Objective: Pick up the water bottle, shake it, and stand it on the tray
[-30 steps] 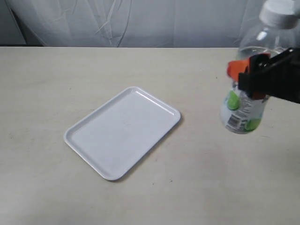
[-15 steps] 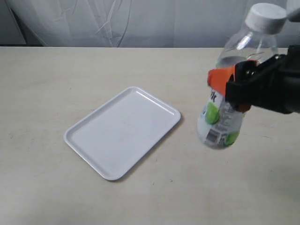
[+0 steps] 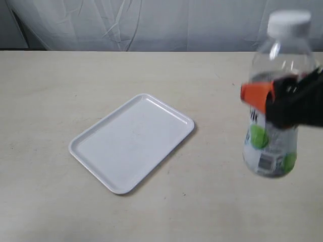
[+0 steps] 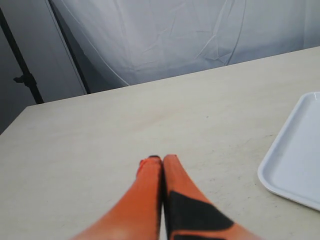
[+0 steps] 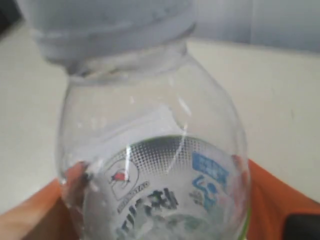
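The water bottle (image 3: 275, 80), clear with a white cap and green-dotted label, hangs upright in the air at the right of the exterior view. My right gripper (image 3: 275, 101) is shut on its middle, one orange finger (image 3: 256, 96) showing against the plastic. Up close in the right wrist view, the water bottle (image 5: 155, 165) fills the picture, with orange fingers (image 5: 272, 200) pressed to both its sides. The white tray (image 3: 132, 141) lies flat on the table, left of the bottle and well apart from it. My left gripper (image 4: 157, 159) is shut and empty, well above bare table near the tray (image 4: 297, 155).
A pale beige table (image 3: 50, 91) carries everything. A white curtain (image 3: 151, 22) hangs behind its far edge. In the left wrist view, a dark stand (image 4: 22, 75) rises beyond the table's corner.
The bottle swung left and tilted half a second ago. It has now come back right and sits upright. The tray and the left gripper have not moved.
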Action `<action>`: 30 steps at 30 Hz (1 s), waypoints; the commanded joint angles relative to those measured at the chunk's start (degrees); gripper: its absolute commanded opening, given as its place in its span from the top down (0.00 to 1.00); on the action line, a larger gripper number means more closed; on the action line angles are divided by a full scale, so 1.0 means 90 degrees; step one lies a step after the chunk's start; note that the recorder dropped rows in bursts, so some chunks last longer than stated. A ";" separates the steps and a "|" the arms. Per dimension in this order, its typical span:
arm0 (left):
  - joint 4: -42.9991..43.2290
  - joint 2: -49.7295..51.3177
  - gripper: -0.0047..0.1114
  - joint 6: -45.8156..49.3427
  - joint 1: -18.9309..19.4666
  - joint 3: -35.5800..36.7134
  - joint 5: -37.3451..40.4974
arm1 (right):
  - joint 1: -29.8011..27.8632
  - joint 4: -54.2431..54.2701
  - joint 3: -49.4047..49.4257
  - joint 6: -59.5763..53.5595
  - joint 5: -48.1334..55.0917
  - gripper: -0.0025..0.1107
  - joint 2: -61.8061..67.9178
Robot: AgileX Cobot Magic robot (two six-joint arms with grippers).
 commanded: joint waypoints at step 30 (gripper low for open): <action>-0.0011 -0.0029 0.96 -0.0015 -0.0002 0.0024 -0.0085 | 0.0027 -0.2094 -0.0289 0.1463 0.0829 0.98 -0.0027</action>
